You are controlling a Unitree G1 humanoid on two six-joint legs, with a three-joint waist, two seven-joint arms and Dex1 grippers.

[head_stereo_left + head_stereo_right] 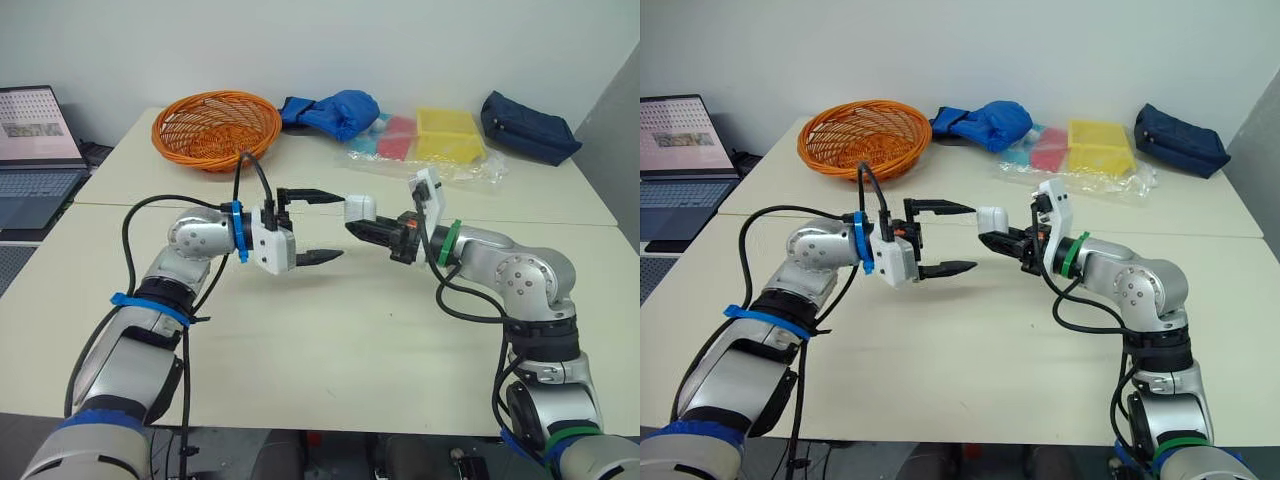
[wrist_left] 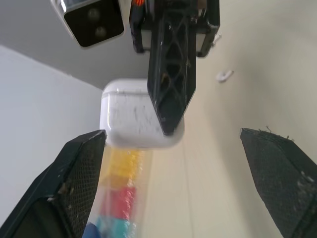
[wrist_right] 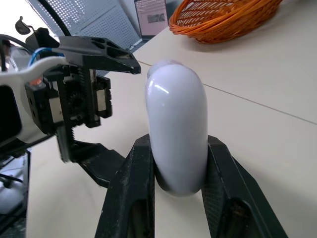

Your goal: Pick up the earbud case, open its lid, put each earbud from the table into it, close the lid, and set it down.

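Here, right end effector (image 3: 177,144) gripping earbud case (image 3: 176,109), left wrist view: earbud (image 2: 225,76)

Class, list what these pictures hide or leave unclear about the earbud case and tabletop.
Earbud case base: right wrist view, hidden between the right hand's fingers.
Lid seam: left wrist view, crossed by a black finger.
White speck, perhaps an earbud: left wrist view, too small to tell.

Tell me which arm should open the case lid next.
Left. The right gripper is shut on the earbud case, while the left gripper is open and faces it closely.
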